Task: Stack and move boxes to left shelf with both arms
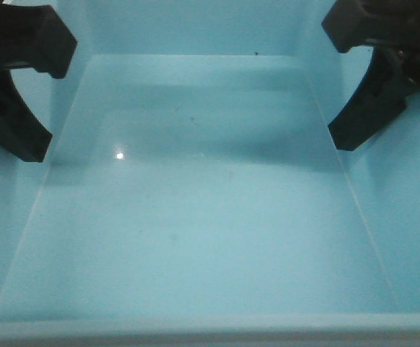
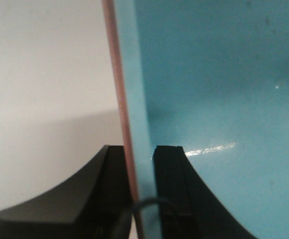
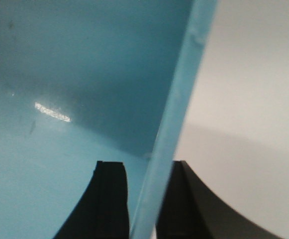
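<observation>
Exterior front-facing view: the inside of the light blue bin (image 1: 210, 217) fills almost the whole frame, with its smooth floor, its far wall and its near rim along the bottom edge. A small bright glint sits on the floor left of centre. The left gripper (image 1: 47, 108) reaches in at the upper left corner, one black finger above and one curved finger lower against the bin's left wall. The right gripper (image 1: 340, 87) mirrors it at the upper right, against the right wall. How tightly either one closes cannot be told from here.

Left wrist-mounted view: the left gripper (image 2: 137, 164) has its two black fingers pressed in from either side of an upright wall. Between them stand the light blue bin's (image 2: 209, 99) side and, flush against its outer face, a thin edge of the salmon-pink bin (image 2: 117, 74). The gripper pinches both together. A thin dark wire (image 2: 149, 201) curves across the bottom between the fingers. To the left lies a pale surface (image 2: 45, 74).

Right wrist-mounted view: the right gripper (image 3: 146, 189) straddles the opposite wall of the light blue bin (image 3: 59, 74), one finger inside and one outside, pinching the wall. A glare streak marks the bin's interior. The pale surface (image 3: 248, 99) spreads to the right.
</observation>
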